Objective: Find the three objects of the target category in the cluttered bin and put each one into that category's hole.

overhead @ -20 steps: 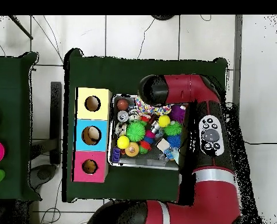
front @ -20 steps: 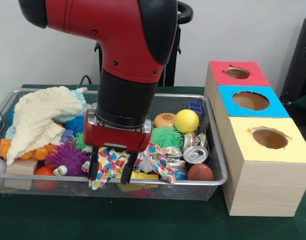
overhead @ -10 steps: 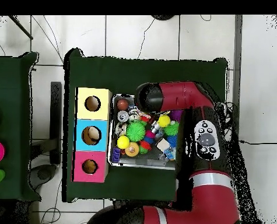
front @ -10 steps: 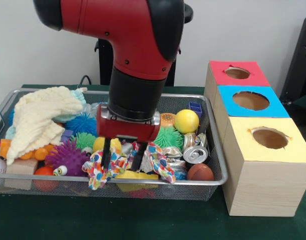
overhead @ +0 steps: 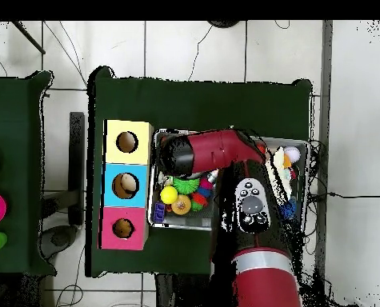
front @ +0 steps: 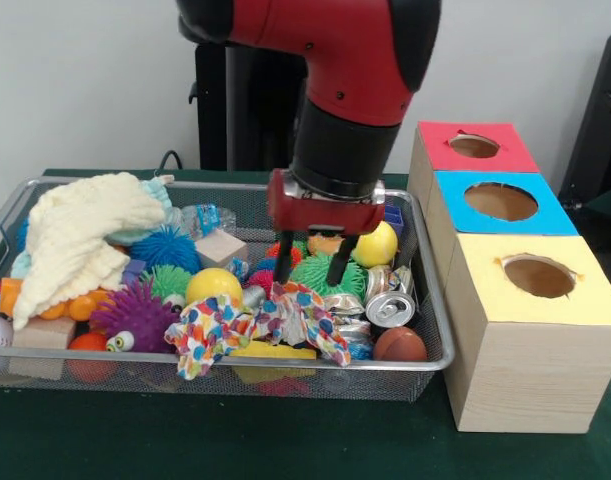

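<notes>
My gripper (front: 310, 271) hangs open over the right half of the wire bin (front: 135, 366), with nothing between its fingers. Directly behind its tips sits a green spiky ball (front: 320, 275), and a yellow ball (front: 377, 245) lies just to the right. A patterned colourful cloth (front: 255, 325) lies below and to the left of the tips, apart from them. Crushed silver cans (front: 389, 306) and a small brown ball (front: 399, 345) rest near the bin's right end. In the overhead view the red arm (overhead: 213, 152) covers the gripper and much of the bin.
Three wooden boxes with holes stand beside the bin: red (front: 474, 146), blue (front: 501, 201), yellow (front: 538, 276). A cream cloth (front: 85, 235), a purple spiky ball (front: 135, 310), another yellow ball (front: 213, 286) and a wooden block (front: 220, 247) fill the bin's left half.
In the front view the gripper has moved level away from the patterned cloth, to the right, toward the boxes. The cloth stays in the bin. The arm swung across the bin overhead.
</notes>
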Available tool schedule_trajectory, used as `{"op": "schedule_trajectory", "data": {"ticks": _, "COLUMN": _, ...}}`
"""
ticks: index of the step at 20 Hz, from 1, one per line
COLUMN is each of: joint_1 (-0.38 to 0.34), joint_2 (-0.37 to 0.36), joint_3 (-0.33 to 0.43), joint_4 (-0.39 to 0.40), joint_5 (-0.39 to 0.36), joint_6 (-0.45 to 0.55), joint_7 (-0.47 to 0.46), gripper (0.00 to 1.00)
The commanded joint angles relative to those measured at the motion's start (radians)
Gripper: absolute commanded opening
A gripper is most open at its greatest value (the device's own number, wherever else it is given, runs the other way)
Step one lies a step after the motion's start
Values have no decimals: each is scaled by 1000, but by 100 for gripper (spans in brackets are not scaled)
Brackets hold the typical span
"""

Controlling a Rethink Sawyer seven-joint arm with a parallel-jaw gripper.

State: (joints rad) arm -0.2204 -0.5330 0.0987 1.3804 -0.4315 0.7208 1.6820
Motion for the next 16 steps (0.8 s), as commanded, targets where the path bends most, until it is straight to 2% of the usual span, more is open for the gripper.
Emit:
{"op": "schedule_trajectory", "data": {"ticks": 1, "joint_1": 34, "joint_2": -25, "joint_3": -16, "joint_4": 195, "joint_5": 44, "joint_6": 23, "joint_7": 170, "gripper": 100}}
{"op": "schedule_trajectory", "data": {"ticks": 9, "joint_1": 64, "joint_2": 30, "joint_3": -29, "joint_4": 250, "joint_5": 79, "joint_6": -114, "joint_7": 248, "gripper": 100}}
{"op": "schedule_trajectory", "data": {"ticks": 16, "joint_1": 77, "joint_2": 78, "joint_3": -47, "joint_4": 283, "joint_5": 99, "joint_6": -227, "joint_7": 276, "gripper": 100}}
